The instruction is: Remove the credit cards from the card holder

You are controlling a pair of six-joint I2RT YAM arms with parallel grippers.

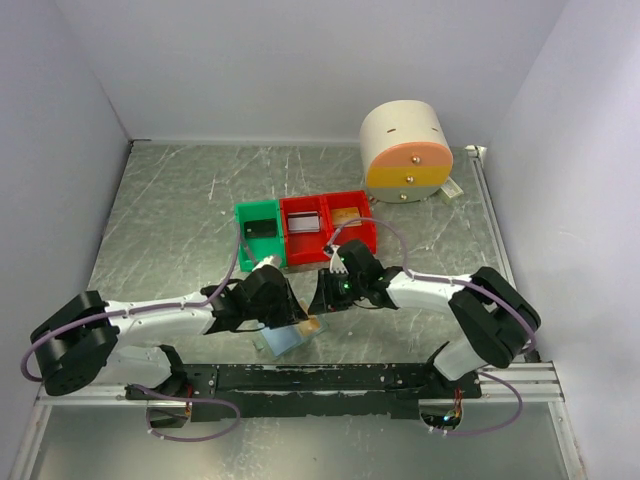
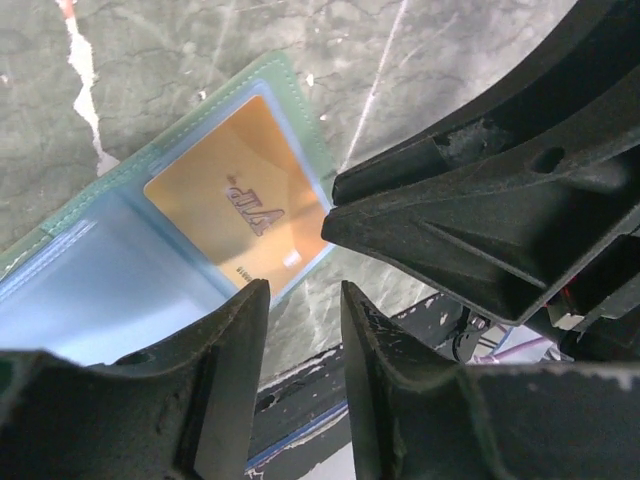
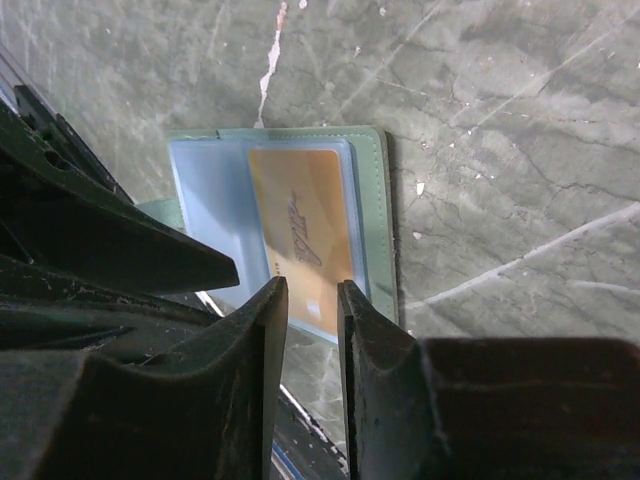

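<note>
- Card holder [image 1: 283, 340] lies open on table [image 1: 170, 230], at near edge, centre, btwn both grippers.
- Orange credit card [image 2: 235, 205] sits inside holder's right pocket; left pocket looks pale blue.
- Left gripper [image 2: 300, 295]: jaws narrow, nothing seen btwn them, just over holder's corner.
- Right gripper [image 3: 307, 292]: jaws narrow, over holder's edge by the card; can't tell if pinching.
- Green & red bins [image 1: 300, 228] sit farther back; round drawer unit [image 1: 405, 150] at far right.

Grey marbled table [image 1: 170, 220] carries the card holder [image 1: 284, 340], coloured bins [image 1: 282, 230] and round drawers [image 1: 405, 150].
</note>
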